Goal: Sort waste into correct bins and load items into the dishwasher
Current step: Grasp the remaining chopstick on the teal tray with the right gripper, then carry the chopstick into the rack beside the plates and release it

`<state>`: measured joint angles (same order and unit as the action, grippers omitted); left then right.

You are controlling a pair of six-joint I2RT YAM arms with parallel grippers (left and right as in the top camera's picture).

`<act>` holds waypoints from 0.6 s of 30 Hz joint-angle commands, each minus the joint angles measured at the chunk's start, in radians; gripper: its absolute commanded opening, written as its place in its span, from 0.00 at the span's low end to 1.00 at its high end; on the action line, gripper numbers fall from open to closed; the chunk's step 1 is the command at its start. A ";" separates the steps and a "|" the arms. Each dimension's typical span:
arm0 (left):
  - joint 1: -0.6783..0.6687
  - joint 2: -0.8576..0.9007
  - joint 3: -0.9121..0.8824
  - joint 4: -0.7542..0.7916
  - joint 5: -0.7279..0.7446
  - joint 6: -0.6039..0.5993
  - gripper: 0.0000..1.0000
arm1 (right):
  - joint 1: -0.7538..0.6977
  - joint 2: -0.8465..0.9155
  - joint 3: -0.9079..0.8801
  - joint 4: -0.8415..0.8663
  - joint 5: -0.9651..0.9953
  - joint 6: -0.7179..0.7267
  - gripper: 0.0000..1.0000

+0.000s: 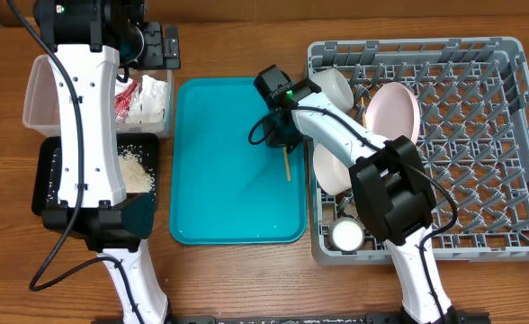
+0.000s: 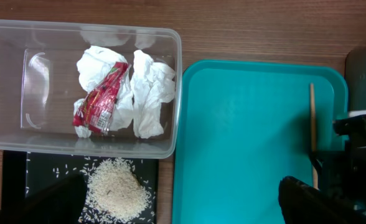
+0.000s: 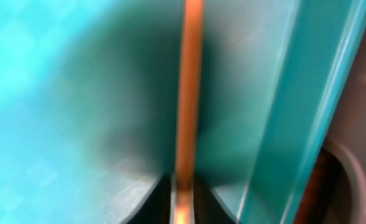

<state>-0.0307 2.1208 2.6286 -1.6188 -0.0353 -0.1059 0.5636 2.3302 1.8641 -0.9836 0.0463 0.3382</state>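
A wooden chopstick lies on the teal tray near its right edge; it also shows in the left wrist view and the right wrist view. My right gripper is down on the tray, shut on the chopstick. The clear tub holds the red-and-white wrapper and crumpled white paper. Rice lies in the black tray. My left gripper is open and empty, high above both. The grey dish rack holds a pinkish plate, bowls and a cup.
The teal tray fills the middle of the table between the bins on the left and the rack on the right. The left arm's white body covers part of the bins in the overhead view.
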 commanded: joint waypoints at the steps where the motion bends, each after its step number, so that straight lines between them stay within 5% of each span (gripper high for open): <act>1: 0.004 -0.015 0.018 0.003 -0.009 -0.014 1.00 | 0.013 0.056 0.016 -0.034 -0.057 0.002 0.04; 18: 0.004 -0.015 0.018 0.003 -0.009 -0.014 1.00 | 0.018 -0.225 0.562 -0.550 0.055 -0.014 0.04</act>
<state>-0.0307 2.1208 2.6286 -1.6188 -0.0353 -0.1059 0.5896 2.2673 2.3577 -1.5078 0.0109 0.3103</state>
